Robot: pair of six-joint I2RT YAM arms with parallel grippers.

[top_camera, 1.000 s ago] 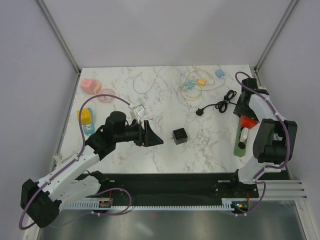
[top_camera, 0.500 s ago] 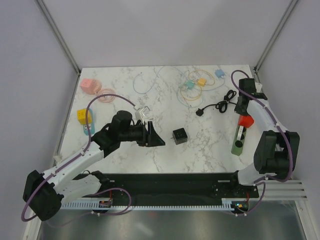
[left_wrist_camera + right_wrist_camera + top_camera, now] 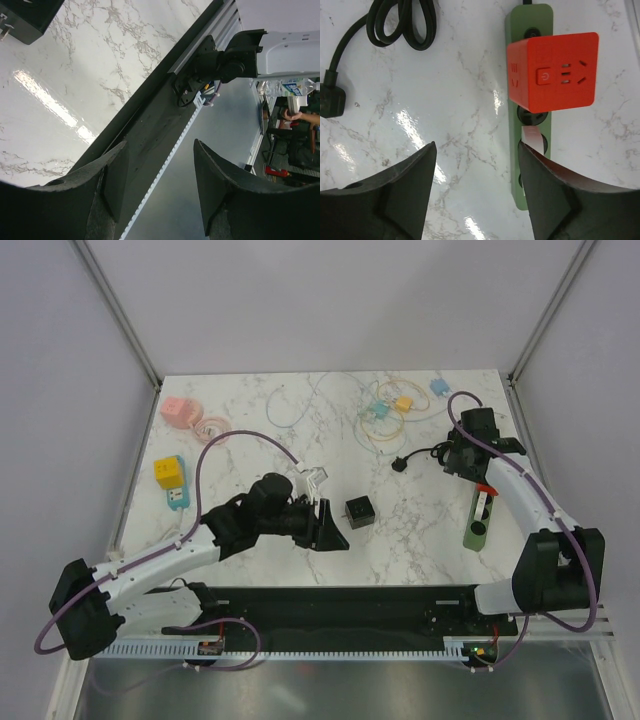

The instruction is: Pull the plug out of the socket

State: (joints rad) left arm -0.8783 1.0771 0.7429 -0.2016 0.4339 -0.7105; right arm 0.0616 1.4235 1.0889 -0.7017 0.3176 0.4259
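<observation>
Orange-red plug cube (image 3: pixel 551 71) sits pushed into the green power strip (image 3: pixel 513 135) at the right side of the worktop (image 3: pixel 445 100). The right end effector (image 3: pixel 476 150) hangs open and empty, its gap over bare marble just beside the strip rather than around the cube, so closing here would likely catch nothing or clip the strip's edge. The strip looks loose. With the left end effector (image 3: pixel 160 150) also open, empty and well apart, a pull could lift the strip and cube together.
</observation>
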